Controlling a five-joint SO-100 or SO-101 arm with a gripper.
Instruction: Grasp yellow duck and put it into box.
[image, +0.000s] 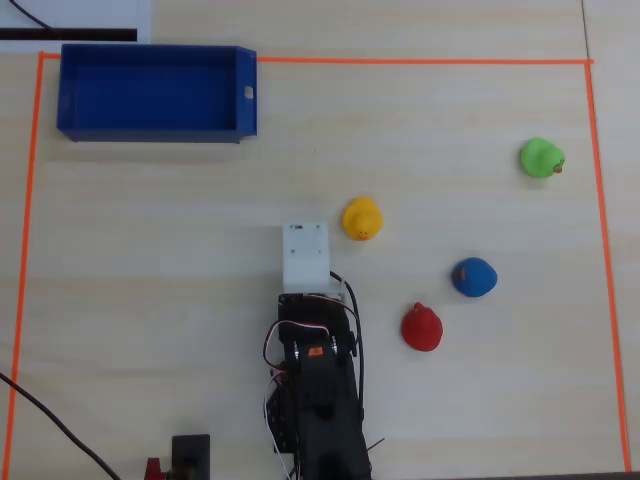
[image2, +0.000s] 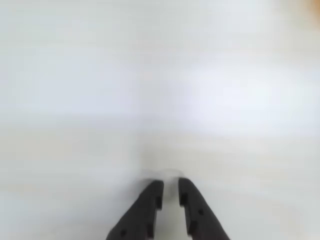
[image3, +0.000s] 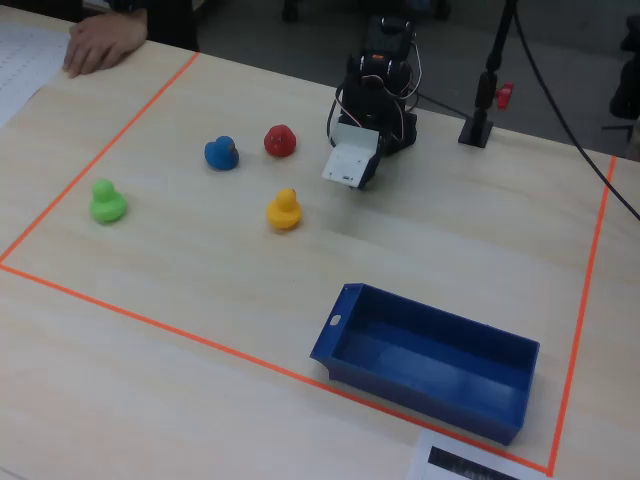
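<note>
Here the yellow duck (image: 362, 218) sits upright on the tabletop (image: 450, 400), beak toward the overhead view's bottom edge.
The wrist view shows the hand (image2: 170, 191): narrow, empty. The blue box (image: 150, 93) lies well apart.

Pale wood table (image3: 200, 300), orange tape border (image3: 150, 318); dark floor (image3: 560, 60) behind, even light.
</note>
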